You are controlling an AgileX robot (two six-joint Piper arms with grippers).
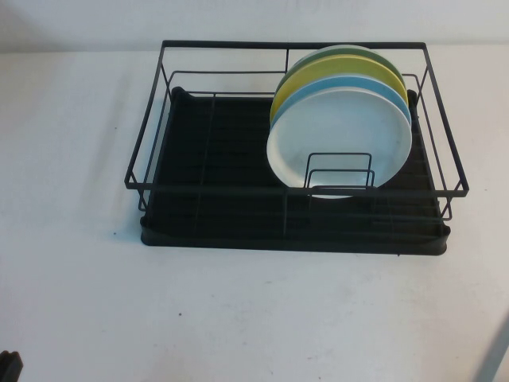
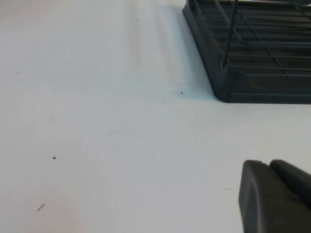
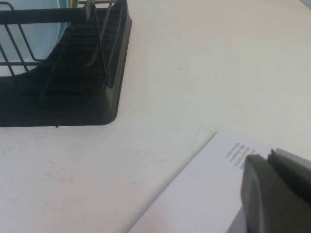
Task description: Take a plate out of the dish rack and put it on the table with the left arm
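The white plate (image 1: 340, 142) stands on edge at the front of a stack in the right half of the black dish rack (image 1: 159, 119). Behind it stand a light blue plate (image 1: 374, 86), a yellow plate (image 1: 310, 76) and a green one. My left gripper (image 2: 269, 167) is shut and empty, low over the white table (image 1: 79, 302), near the rack's front left corner (image 2: 228, 90); only a black tip of it shows in the high view (image 1: 9, 366). My right gripper (image 3: 269, 156) is shut and empty, off the rack's front right corner (image 3: 104, 114).
A white printed sheet (image 3: 204, 194) lies on the table under my right gripper. A grey edge (image 1: 497, 354) shows at the bottom right of the high view. The left half of the rack holds no plates. Open tabletop lies to the left of and in front of the rack.
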